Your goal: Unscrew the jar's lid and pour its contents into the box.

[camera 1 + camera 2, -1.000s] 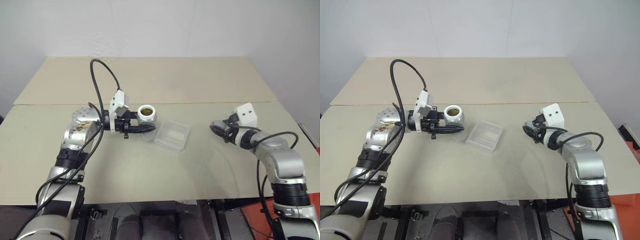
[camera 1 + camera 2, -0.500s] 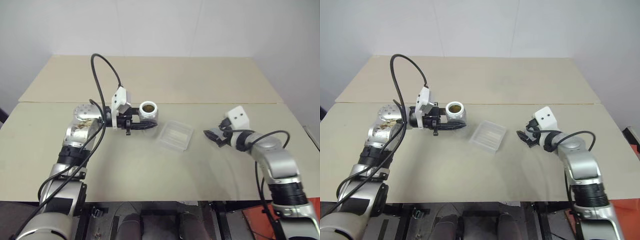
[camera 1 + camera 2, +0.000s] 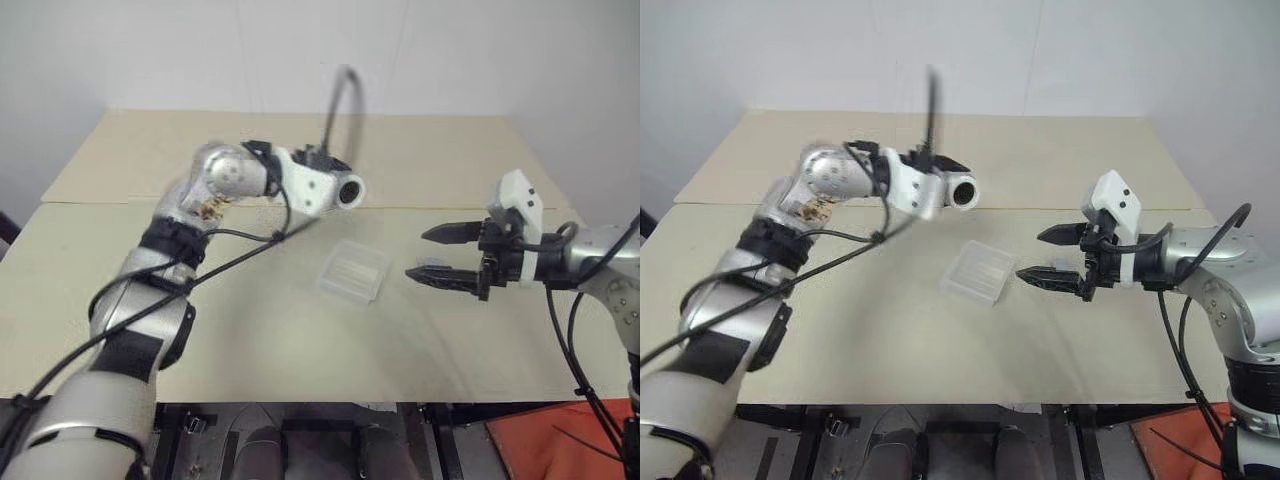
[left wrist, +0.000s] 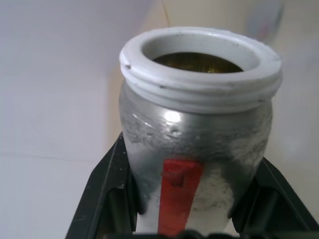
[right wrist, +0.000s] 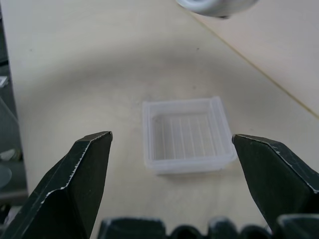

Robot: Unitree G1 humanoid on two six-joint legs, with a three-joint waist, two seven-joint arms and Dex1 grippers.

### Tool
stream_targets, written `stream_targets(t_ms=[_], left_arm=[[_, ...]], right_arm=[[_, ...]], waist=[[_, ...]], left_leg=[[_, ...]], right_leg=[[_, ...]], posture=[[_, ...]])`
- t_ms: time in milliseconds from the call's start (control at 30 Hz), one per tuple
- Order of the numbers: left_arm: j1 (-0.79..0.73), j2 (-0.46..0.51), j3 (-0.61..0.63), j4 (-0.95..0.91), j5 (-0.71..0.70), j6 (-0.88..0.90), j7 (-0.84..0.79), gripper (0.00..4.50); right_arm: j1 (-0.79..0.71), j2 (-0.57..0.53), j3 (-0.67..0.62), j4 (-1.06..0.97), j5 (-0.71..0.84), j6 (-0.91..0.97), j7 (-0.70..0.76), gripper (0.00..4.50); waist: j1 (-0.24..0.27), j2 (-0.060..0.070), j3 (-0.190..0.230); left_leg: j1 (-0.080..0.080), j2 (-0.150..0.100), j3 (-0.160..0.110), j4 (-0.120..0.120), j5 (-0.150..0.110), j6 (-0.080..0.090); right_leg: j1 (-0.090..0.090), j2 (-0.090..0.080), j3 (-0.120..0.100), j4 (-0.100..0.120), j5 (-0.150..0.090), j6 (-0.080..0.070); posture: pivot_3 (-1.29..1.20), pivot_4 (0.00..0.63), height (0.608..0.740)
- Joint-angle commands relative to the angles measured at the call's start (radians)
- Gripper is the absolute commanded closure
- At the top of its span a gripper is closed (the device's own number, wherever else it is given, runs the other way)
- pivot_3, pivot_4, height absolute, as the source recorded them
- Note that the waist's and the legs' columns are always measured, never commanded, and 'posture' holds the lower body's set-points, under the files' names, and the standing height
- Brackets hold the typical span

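1. While you watch the head views, note that the left gripper (image 3: 335, 190) is clamped on the jar (image 3: 350, 190), held tipped on its side in the air with its open mouth facing the camera, above the table (image 3: 250, 320) at about 11 o'clock from the box (image 3: 353, 272). The lid is already off. The right gripper (image 3: 442, 253) hangs just beside the box at its 3 o'clock, fingers spread wide and holding nothing.

2. In the left wrist view, the two black fingers (image 4: 107, 191) pinch the jar's lower body on either side of the red-and-white label (image 4: 178, 191). The threaded white rim (image 4: 199, 67) is bare, and something brownish, the contents (image 4: 199, 62), sits inside the mouth.

3. In the right wrist view, the box lies flat between the parted fingertips (image 5: 82, 169), apart from both, its ribbed floor empty.

4. On handling, you should treat the jar as light, rigid and smooth-walled, so it may slip if the grip loosens; keep the hold low on the body, clear of the mouth. The box looks thin and very light, so a nudge would likely slide it; steady it by its rim if you must.
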Motion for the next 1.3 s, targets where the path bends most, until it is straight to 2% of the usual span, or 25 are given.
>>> stream_targets(t_ms=[33, 133, 267, 467, 700, 1000, 1100, 1200, 1300], left_arm=[[-0.101, 0.009, -0.17, 0.039, 0.37, -0.085, 0.506, 2.57], [-0.129, -0.011, -0.302, 0.05, 0.588, -0.01, 0.853, 2.57], [-0.093, -0.034, -0.411, 0.026, 0.743, 0.083, 1.092, 2.57], [-0.038, -0.016, -0.537, -0.027, 0.898, 0.183, 1.214, 2.57], [-0.032, -0.015, -0.535, -0.016, 0.894, 0.228, 1.241, 2.57], [-0.005, 0.008, -0.468, -0.016, 0.772, 0.189, 1.193, 2.57], [0.01, 0.002, -0.368, 0.047, 0.602, 0.128, 1.076, 2.57], [0.044, -0.019, -0.202, 0.129, 0.313, 0.086, 0.842, 2.57], [0.07, -0.013, -0.104, 0.129, 0.17, 0.076, 0.721, 2.57]], right_arm=[[-0.022, -0.02, -0.002, 0.001, 0.001, -0.038, 0.021, 0.02], [-0.028, -0.02, -0.004, 0.007, 0.003, -0.037, 0.018, 0.02], [-0.034, -0.01, -0.016, 0.01, 0.01, -0.025, -0.006, 0.02], [-0.04, 0.01, -0.056, -0.001, 0.044, 0.004, -0.063, 0.02], [-0.031, 0.013, -0.075, -0.024, 0.081, 0.014, -0.1, 0.02], [-0.024, 0.011, -0.057, -0.021, 0.083, -0.002, -0.117, 0.02], [-0.03, 0.013, -0.053, -0.012, 0.081, -0.003, -0.116, 0.02], [-0.035, 0.017, -0.048, -0.004, 0.078, -0.007, -0.116, 0.02], [-0.045, 0.02, -0.038, 0.008, 0.072, -0.014, -0.112, 0.02]], waist=[[0.003, 0.0, 0.0], [0.004, 0.0, 0.0], [0.005, 0.0, 0.0], [0.005, 0.0, 0.0], [0.008, 0.0, 0.0], [0.008, 0.0, 0.0], [0.006, 0.0, 0.0], [0.004, 0.0, 0.0], [0.003, 0.0, 0.0]], left_leg=[[0.0, 0.0, 0.0, 0.0, 0.0, 0.0], [-0.001, 0.0, 0.0, 0.0, 0.0, 0.0], [-0.002, 0.0, 0.001, 0.0, 0.0, 0.0], [-0.002, 0.0, 0.001, 0.0, 0.0, 0.0], [-0.003, 0.0, 0.001, 0.0, 0.0, 0.0], [-0.003, 0.0, 0.001, 0.001, 0.0, 0.0], [-0.002, 0.0, 0.001, 0.001, 0.0, 0.0], [-0.002, 0.0, 0.002, 0.001, 0.0, 0.0], [-0.002, 0.0, 0.002, 0.001, 0.0, 0.0]], right_leg=[[0.0, 0.0, 0.0, 0.0, 0.0, 0.0], [-0.001, 0.0, 0.0, 0.0, 0.0, 0.001], [-0.003, 0.0, 0.0, 0.001, 0.0, 0.001], [-0.003, 0.0, 0.0, 0.002, 0.0, 0.001], [-0.003, -0.001, 0.0, 0.003, 0.0, 0.001], [-0.003, -0.001, 0.0, 0.003, 0.0, 0.001], [-0.003, -0.001, 0.0, 0.004, 0.001, 0.001], [-0.003, -0.001, 0.0, 0.004, 0.001, 0.001], [-0.003, -0.001, 0.0, 0.003, 0.001, 0.001]], posture=[[0.0, 0.15, 0.74], [0.0, 0.15, 0.74], [0.0, 0.15, 0.74], [0.0, 0.15, 0.74], [0.0, 0.15, 0.74], [0.0, 0.15, 0.74], [0.0, 0.15, 0.74], [0.0, 0.15, 0.74], [0.0, 0.15, 0.74]])
